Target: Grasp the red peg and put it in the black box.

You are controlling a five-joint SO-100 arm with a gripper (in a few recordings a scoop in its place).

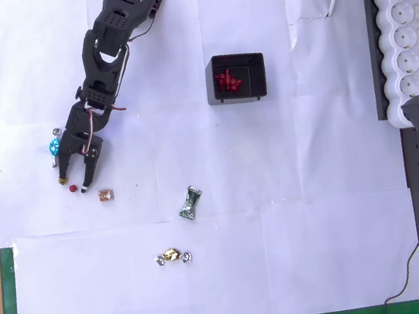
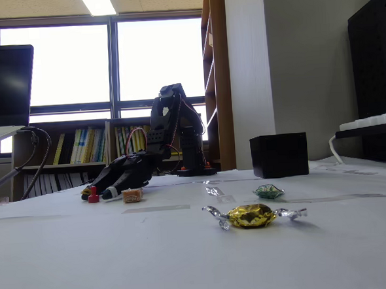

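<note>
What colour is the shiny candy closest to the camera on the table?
Gold, with clear silvery twisted ends. The candy shows best in the fixed view.

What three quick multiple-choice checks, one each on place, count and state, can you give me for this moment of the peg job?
1. In the overhead view, where is the red peg relative to the gripper?
A. Inside the black box
B. On the paper just below the fingertips
C. Beside the power strip

2. How many wrapped candies lie on the paper?
A. One
B. Three
C. Five

3. What is the state of the black box?
A. Upright and open, with red pieces inside
B. Tipped on its side
C. Closed with a lid

Answers:
1 B: the peg sits on the paper at the fingertips, far from the box.
2 B: a blue candy, a green candy and a gold candy show; the small brown cube is unwrapped.
3 A: the overhead view looks into its open top at red pieces.
</note>
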